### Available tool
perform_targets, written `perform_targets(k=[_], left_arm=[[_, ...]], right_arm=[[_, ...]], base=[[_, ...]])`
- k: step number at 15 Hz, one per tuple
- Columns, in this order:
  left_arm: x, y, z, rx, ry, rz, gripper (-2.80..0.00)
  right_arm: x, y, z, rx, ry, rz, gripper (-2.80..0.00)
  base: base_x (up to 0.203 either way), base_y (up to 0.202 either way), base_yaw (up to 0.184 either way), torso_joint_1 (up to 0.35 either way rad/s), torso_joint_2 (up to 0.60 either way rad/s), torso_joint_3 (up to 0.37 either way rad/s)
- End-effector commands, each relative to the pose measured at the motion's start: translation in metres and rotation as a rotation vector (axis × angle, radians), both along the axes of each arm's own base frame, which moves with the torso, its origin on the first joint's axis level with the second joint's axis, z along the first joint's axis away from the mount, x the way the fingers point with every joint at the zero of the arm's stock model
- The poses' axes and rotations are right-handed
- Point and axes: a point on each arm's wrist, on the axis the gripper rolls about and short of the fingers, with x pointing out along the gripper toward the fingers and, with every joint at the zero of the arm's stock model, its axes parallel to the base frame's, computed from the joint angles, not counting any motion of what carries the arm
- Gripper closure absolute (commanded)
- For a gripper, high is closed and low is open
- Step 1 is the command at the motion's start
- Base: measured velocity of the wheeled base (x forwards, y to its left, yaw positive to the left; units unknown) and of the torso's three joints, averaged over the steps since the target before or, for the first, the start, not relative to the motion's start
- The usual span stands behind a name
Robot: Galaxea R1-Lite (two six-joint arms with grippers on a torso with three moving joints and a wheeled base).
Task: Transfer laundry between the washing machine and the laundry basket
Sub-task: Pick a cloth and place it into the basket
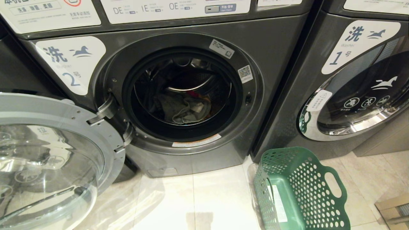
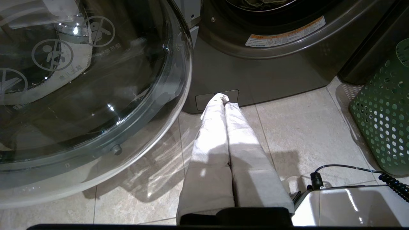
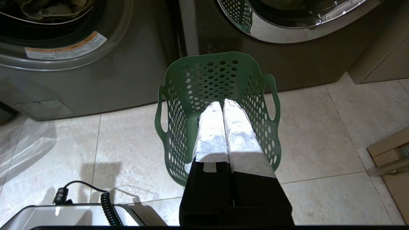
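Note:
The washing machine (image 1: 166, 153) labelled 2 stands in front of me with its round glass door (image 1: 48, 159) swung wide open to the left. Laundry (image 1: 182, 108) lies in the drum: a grey garment on top, with a bit of pink-red behind it. The green laundry basket (image 1: 306, 191) stands on the floor to the right, and no garment shows in it. Neither arm shows in the head view. My left gripper (image 2: 222, 99) hangs shut and empty above the floor below the machine's front. My right gripper (image 3: 222, 103) hangs shut and empty over the basket (image 3: 179, 134).
A second machine (image 1: 351, 80), labelled 1, stands shut to the right, close behind the basket. A cardboard box (image 1: 394, 209) sits at the far right on the tiled floor. The open door fills the space at lower left. My white base (image 2: 351, 207) with a coiled cable is below.

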Motion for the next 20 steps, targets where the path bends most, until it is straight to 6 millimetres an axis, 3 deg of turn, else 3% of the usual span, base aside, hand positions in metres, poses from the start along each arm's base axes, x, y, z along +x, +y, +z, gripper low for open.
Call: perform_targets(k=[1, 7, 20], left_arm=[[0.0001, 0.0, 0.0, 0.0, 0.002, 0.0, 0.0], [0.0001, 0.0, -0.0001, -0.003, 0.003, 0.002, 0.0], [0.0001, 0.0, 0.0, -0.004, 0.002, 0.002, 0.0]], right_arm=[[0.0, 0.0, 0.0, 0.0, 0.0, 0.0, 0.0], [0.0001, 0.0, 0.0001, 0.002, 0.001, -0.001, 0.0], [0.0001, 0.0, 0.0001, 0.002, 0.001, -0.001, 0.0]], base=[[0.0, 0.0, 0.0, 0.0, 0.0, 0.0], [-0.001, -0.003, 0.014, 0.0, 0.0, 0.0], [0.001, -0.007, 0.159, 0.001, 0.0, 0.002]])
